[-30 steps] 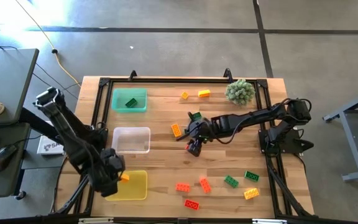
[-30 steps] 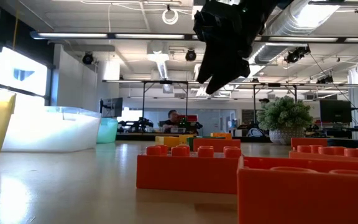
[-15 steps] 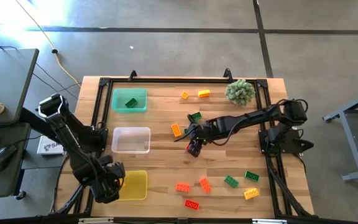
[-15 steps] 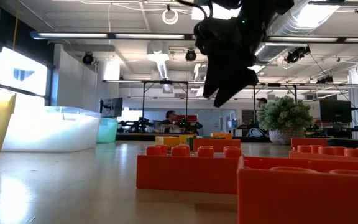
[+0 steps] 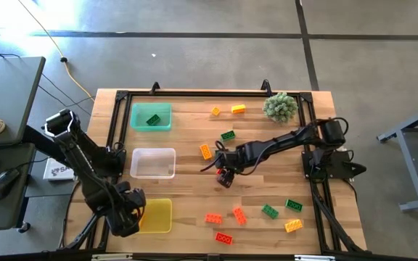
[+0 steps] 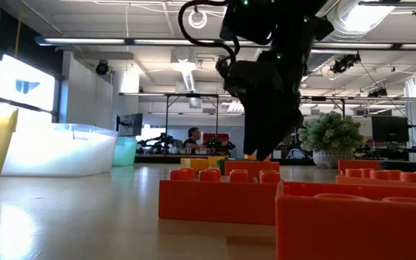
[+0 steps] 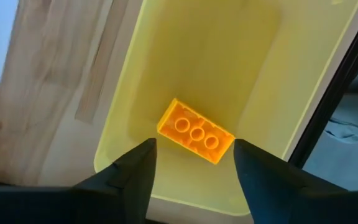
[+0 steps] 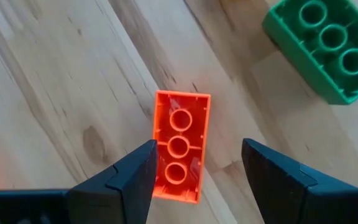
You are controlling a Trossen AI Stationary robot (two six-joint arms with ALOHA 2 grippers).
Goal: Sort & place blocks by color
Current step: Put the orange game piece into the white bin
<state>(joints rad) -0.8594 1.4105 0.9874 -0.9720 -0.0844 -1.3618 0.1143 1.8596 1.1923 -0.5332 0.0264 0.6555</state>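
- Three trays run down the left of the high view: green tray (image 5: 151, 117) uppermost with one green brick inside, clear tray (image 5: 153, 163) mid-left, yellow tray (image 5: 155, 215) lower left. All sit on the wooden table (image 5: 187, 188).
- Left gripper (image 7: 191, 163) hangs over the yellow tray, fingers apart and gripping nothing; an orange-yellow block (image 7: 196, 130) lies on the tray floor between them, free of both fingers.
- Right gripper (image 8: 194, 171) is at frame centre in the high view, jaws spread and empty, poised above a red block (image 8: 179, 153) that lies underside-up on the bare wood.
- A green block (image 8: 325, 45) sits near the red one, toward the upper right of the right wrist view, apart from it.
- Loose blocks: a cluster of red, green and yellow at lower right of the high view, two yellow ones at upper centre, an orange one (image 5: 205, 151) just left of the right gripper.
- Step in hand, as I judge it: picking the red block. It lies slightly askew to the jaws, so turn the wrist a touch, straddle the long sides, descend straight, and close only once both fingers are below the top edge.
- Risk: a skewed close may spin the block out.
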